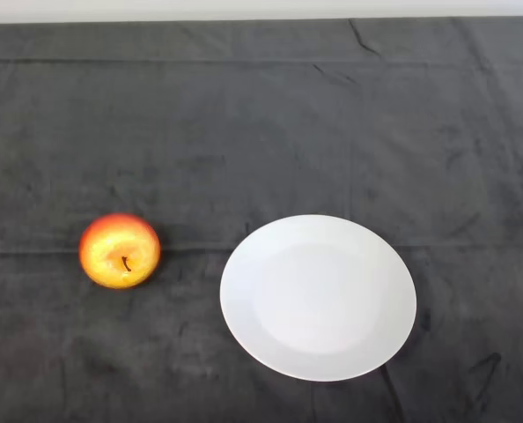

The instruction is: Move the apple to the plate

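- Dark grey cloth with a soft, velvety nap covers the table from the left edge of the head view to the right. It also runs down to the bottom edge.
- At the far left, only cloth lies between the view's edge and the fruit. A faint horizontal crease comes in from that edge at about the fruit's height.
- The apple sits left of centre in the lower half of the view, resting on the cloth by itself.
- Its skin is red along the top and left side and yellow-orange toward the middle. Its stem hollow is turned up toward the camera, and a short dark stem shows in it.
- A strip of bare cloth separates the apple from the dish on its right. The two are near each other but not touching, and the same crease crosses this gap.
- The white plate is round and shallow and lies flat just right of centre. Its whole rim is in view, and its near edge stops short of the bottom of the picture.
- The apple is level with the far half of the plate.
- Right of the plate, more wrinkled cloth reaches the right edge.
- Behind both objects a wide stretch of cloth runs back, crossed by a long fold line, to a pale strip along the top.
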Motion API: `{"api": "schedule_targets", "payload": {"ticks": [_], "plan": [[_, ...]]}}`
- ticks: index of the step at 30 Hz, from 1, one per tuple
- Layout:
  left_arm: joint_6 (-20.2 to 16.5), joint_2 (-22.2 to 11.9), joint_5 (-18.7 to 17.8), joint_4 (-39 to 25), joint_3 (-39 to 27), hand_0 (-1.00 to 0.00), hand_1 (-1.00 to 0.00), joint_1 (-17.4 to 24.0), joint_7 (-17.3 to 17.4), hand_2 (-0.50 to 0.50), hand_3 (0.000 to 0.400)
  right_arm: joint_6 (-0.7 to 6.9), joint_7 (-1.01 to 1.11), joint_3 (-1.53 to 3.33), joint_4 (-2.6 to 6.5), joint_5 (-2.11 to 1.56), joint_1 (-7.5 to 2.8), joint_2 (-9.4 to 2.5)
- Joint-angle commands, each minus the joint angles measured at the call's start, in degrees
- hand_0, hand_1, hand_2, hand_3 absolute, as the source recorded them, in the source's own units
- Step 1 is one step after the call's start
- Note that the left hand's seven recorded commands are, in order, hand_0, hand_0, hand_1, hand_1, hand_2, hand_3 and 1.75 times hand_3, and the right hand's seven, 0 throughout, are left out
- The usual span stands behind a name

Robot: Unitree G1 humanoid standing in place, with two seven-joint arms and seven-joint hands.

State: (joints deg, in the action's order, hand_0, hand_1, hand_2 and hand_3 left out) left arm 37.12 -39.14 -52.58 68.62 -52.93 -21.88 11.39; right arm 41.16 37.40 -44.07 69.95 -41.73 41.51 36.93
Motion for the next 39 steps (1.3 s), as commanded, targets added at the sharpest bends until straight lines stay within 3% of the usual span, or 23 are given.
{"api": "schedule_targets", "payload": {"ticks": [1, 12, 18, 27, 39], "plan": [[1.4, -3.0, 1.9, 1.6, 0.3, 0.00, 0.00, -2.3, 0.9, 0.00, 0.000, -0.26, 0.81, -0.86, 0.68, -0.81, 0.91, 1.60], [4.3, -1.2, 6.7, 0.9, 4.0, 0.00, 0.00, -4.0, 0.6, 0.00, 0.000, -0.27, 0.81, -0.87, 0.66, -0.79, 0.90, 1.58], [6.3, 2.2, 11.4, 0.0, 8.5, 0.00, 0.00, -5.3, 1.0, 0.00, 0.000, -0.28, 0.80, -0.87, 0.62, -0.78, 0.89, 1.56], [5.0, 5.9, 17.3, -3.3, 15.1, 0.00, 0.00, -4.9, 4.1, 0.00, 0.000, -0.30, 0.76, -0.88, 0.50, -0.78, 0.84, 1.50], [3.1, 11.0, 25.4, -10.0, 24.0, 0.00, 0.00, -2.2, 5.0, 0.00, 0.000, -0.33, 0.66, -0.88, 0.23, -0.78, 0.73, 1.36]]}}
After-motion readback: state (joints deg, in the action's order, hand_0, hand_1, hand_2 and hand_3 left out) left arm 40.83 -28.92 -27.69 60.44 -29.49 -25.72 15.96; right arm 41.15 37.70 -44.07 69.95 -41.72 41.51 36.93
